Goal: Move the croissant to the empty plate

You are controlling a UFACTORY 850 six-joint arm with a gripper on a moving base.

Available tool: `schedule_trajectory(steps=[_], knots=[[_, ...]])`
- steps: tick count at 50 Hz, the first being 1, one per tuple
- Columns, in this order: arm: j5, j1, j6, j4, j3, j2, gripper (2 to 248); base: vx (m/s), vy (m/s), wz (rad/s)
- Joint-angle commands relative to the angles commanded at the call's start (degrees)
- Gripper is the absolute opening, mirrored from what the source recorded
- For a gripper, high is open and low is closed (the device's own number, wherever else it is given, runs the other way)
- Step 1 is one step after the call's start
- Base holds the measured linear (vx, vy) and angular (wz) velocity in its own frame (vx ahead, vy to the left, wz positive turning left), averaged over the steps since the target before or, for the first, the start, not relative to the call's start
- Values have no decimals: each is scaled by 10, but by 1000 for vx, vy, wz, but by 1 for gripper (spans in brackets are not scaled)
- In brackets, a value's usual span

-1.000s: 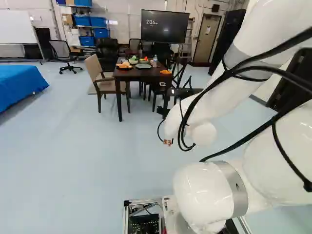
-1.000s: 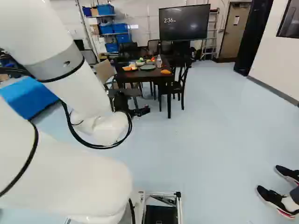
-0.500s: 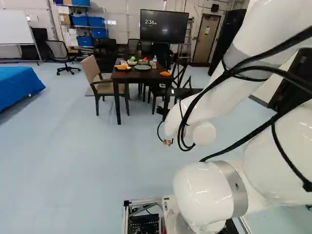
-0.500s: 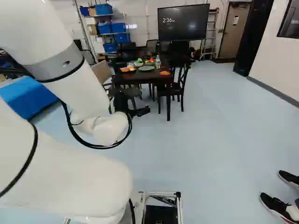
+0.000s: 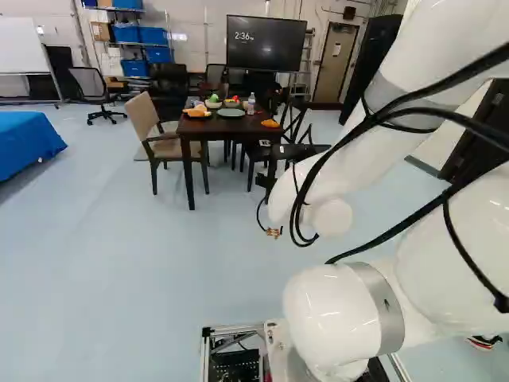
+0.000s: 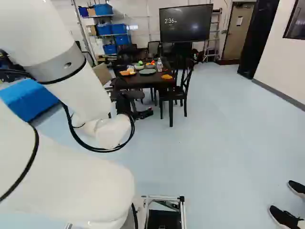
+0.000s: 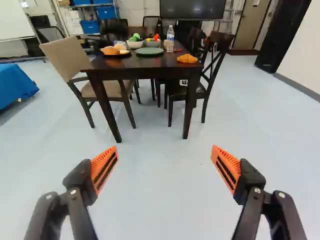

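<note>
The hand (image 6: 144, 114) is only a small dark shape in the right base view, while the arm (image 5: 318, 179) covers most of it in the left base view. In the wrist view, its fingers stand wide apart, orange pads (image 7: 104, 167) facing each other across a gap with floor (image 7: 165, 185) visible beyond. The croissant (image 7: 187, 58) lies directly on the counter (image 7: 135, 61), well ahead of the hand, near the corner beside the black chair (image 7: 216, 60); its folds are too small to make out. The empty plate (image 7: 149, 51) is farther in, seen at a shallow angle. Next to it, a second plate (image 7: 117, 54) is partly covered by bread-like items not clearly identifiable. Two bowls (image 7: 135, 44) sit behind, their contents distinguishable mainly by colour: green, red and yellow. A bottle (image 7: 170, 39) stands between the plate area and the croissant, farther back. A counter leg (image 7: 190, 105) partly hides the black chair. The blue-covered surface (image 7: 15, 85) is cut off.
</note>
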Motion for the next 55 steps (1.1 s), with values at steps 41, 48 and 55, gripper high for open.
schedule_trajectory(steps=[41,48,55], knots=[[0,0,0,0,0,0,247,180,-3,-24],[0,0,0,0,0,0,247,201,-4,-25],[0,0,0,0,0,0,247,201,0,-28]])
